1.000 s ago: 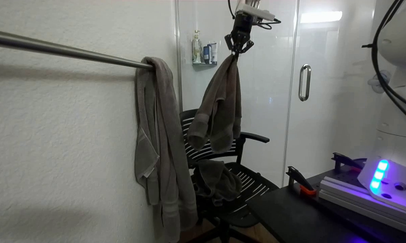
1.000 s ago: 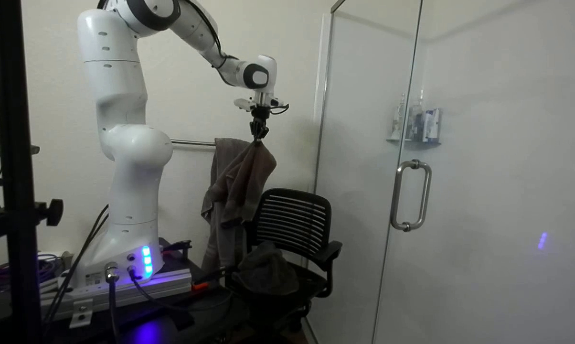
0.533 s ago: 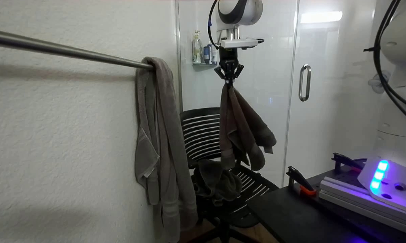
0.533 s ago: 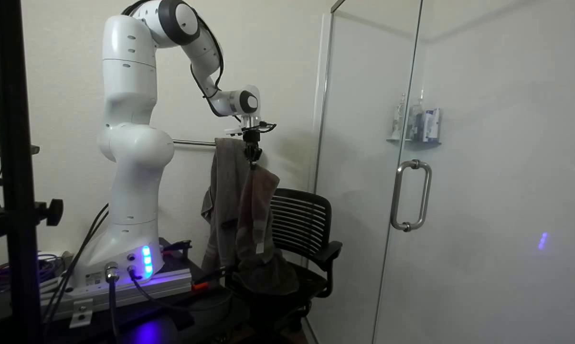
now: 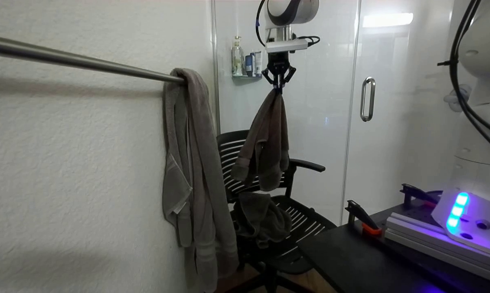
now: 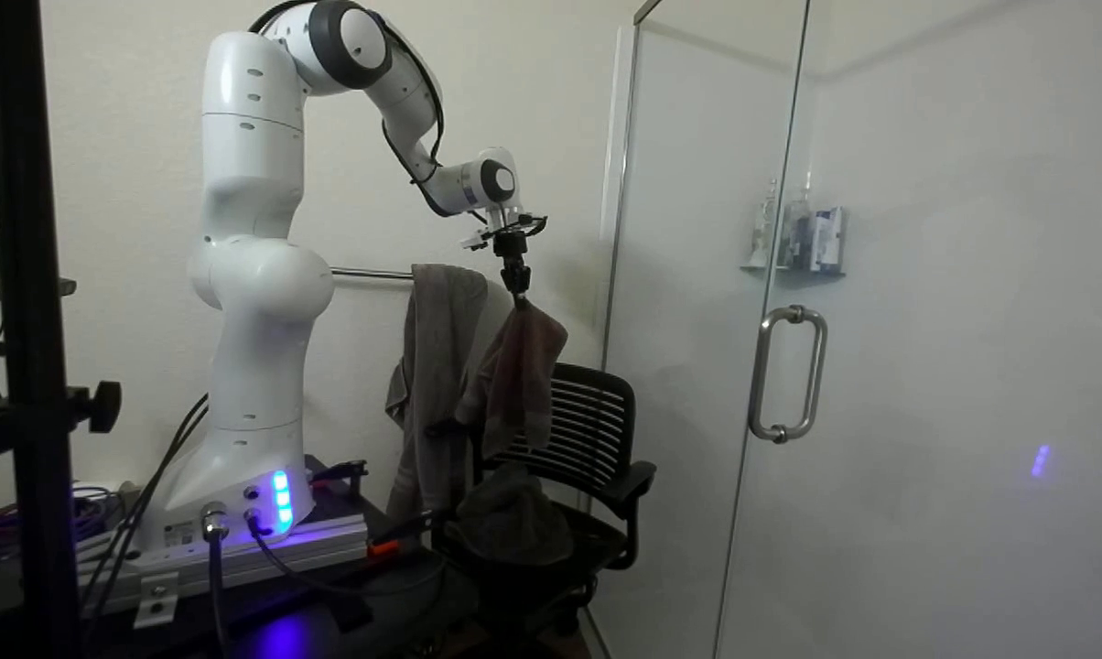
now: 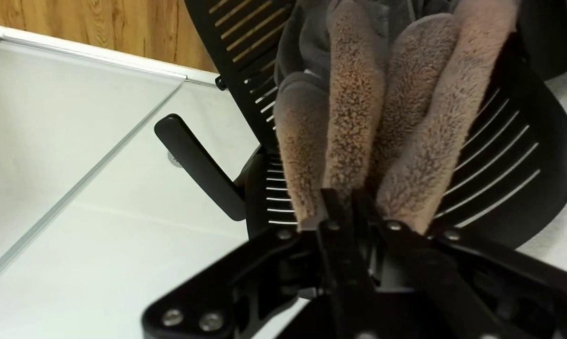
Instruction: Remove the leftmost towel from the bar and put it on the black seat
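Note:
The darker brown-grey towel (image 5: 272,154) hangs limp in folds from my gripper (image 5: 278,88), which is shut on its top end. The towel also shows in an exterior view (image 6: 525,375) and in the wrist view (image 7: 354,103), pinched between the fingertips (image 7: 347,194). It hangs in the air in front of the chair back, above the black seat (image 5: 300,213), apart from the seat pad. The bar (image 5: 86,63) runs along the wall and still carries the paler, longer grey towel (image 5: 206,162) at its end. The bar also shows in an exterior view (image 6: 372,274).
A dark crumpled cloth (image 5: 263,221) lies on the seat, also in an exterior view (image 6: 514,517). A chair armrest (image 5: 308,165) stands beside it. The black table (image 5: 342,260) with clamps is close to the seat. A glass shower wall with a door handle (image 5: 367,99) stands behind.
Over the last second my gripper goes down, then rises slightly and shifts, still holding the towel. The towel swings to one side and back. The cloth on the seat and the paler towel stay put.

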You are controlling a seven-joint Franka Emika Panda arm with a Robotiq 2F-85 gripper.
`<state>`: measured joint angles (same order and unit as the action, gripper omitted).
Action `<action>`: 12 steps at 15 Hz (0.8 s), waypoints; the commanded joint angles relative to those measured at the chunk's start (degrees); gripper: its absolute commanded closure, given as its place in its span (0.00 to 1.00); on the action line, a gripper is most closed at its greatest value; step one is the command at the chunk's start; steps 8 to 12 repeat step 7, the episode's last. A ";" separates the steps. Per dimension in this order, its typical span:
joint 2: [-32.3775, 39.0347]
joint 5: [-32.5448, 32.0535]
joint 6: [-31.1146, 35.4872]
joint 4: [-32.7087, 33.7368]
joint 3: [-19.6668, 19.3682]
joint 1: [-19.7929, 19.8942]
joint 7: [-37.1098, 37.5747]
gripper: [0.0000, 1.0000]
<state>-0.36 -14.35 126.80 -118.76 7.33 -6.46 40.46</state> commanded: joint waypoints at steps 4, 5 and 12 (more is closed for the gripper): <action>0.01 0.06 -0.14 0.25 -0.15 -0.25 0.00 0.63; 0.01 0.06 -0.14 0.25 -0.15 -0.25 0.00 0.63; 0.01 0.06 -0.14 0.25 -0.15 -0.25 0.00 0.63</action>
